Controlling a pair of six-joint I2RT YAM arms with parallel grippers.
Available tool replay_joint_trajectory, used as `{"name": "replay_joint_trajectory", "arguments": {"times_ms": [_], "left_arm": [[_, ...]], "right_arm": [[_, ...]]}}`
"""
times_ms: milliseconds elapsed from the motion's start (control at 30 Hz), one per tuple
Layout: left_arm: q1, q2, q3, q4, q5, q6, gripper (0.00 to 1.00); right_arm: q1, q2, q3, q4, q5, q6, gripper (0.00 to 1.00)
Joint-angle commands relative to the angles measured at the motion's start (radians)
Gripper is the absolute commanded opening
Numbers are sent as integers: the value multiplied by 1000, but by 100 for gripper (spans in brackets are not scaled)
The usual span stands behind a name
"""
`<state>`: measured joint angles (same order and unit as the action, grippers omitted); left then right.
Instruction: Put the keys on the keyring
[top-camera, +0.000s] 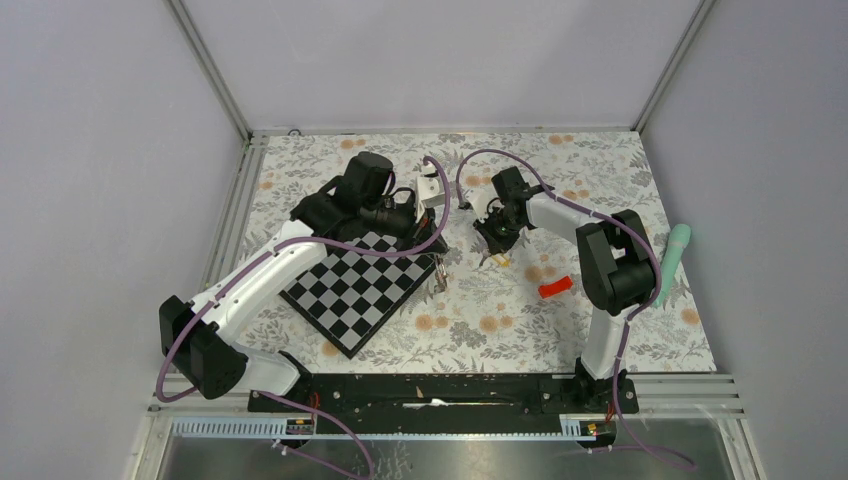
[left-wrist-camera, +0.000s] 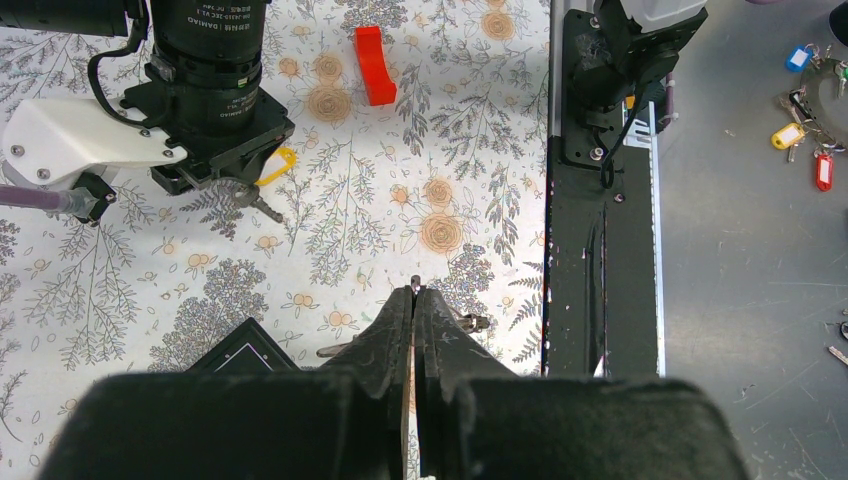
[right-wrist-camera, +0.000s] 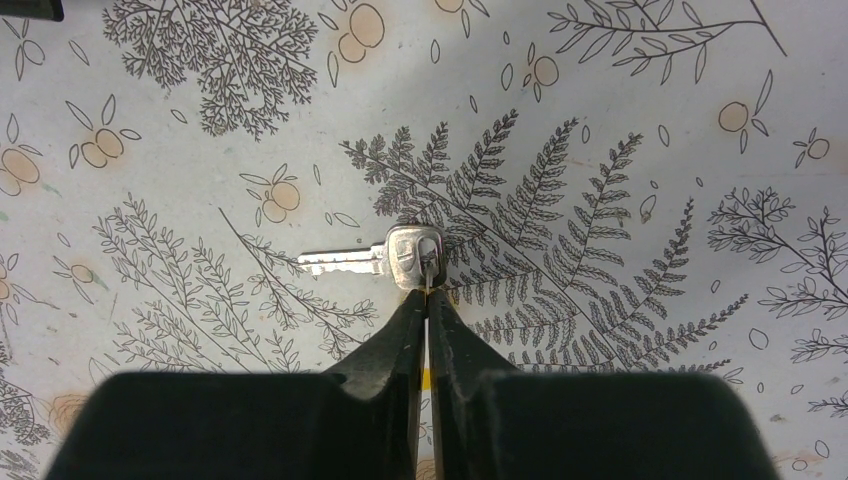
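Right claw (right-wrist-camera: 427, 295) clamped on key (right-wrist-camera: 375, 260) head, wrist pitched downward.

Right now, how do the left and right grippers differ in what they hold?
The right gripper pinches a silver key by its head, blade sideways in plain view; the left gripper holds the keyring, edge-on, with keys hanging from it. The left hangs by the chessboard corner, the right over floral cloth. Both have fingers shut.
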<state>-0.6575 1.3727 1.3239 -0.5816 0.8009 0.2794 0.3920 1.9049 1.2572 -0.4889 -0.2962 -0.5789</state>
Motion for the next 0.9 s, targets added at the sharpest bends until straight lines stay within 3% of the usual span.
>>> {"name": "replay_joint_trajectory", "arguments": {"times_ms": [0,233,467,867], "left_arm": [[6,-4,34,52,29,-6,0],[6,-4,32,65,14,-14,0],[16,4,22,90,11,-58,0],[79,59,64,127,110,-182,0]], "right_arm": [[0,6,11,-12,8,-13,8],[-15,-37,7,-13,-35,-14,0],[-50,-173,-4,-15,-155,-40,0],[-61,-390,-38,-97,-323,-222,0]]}}
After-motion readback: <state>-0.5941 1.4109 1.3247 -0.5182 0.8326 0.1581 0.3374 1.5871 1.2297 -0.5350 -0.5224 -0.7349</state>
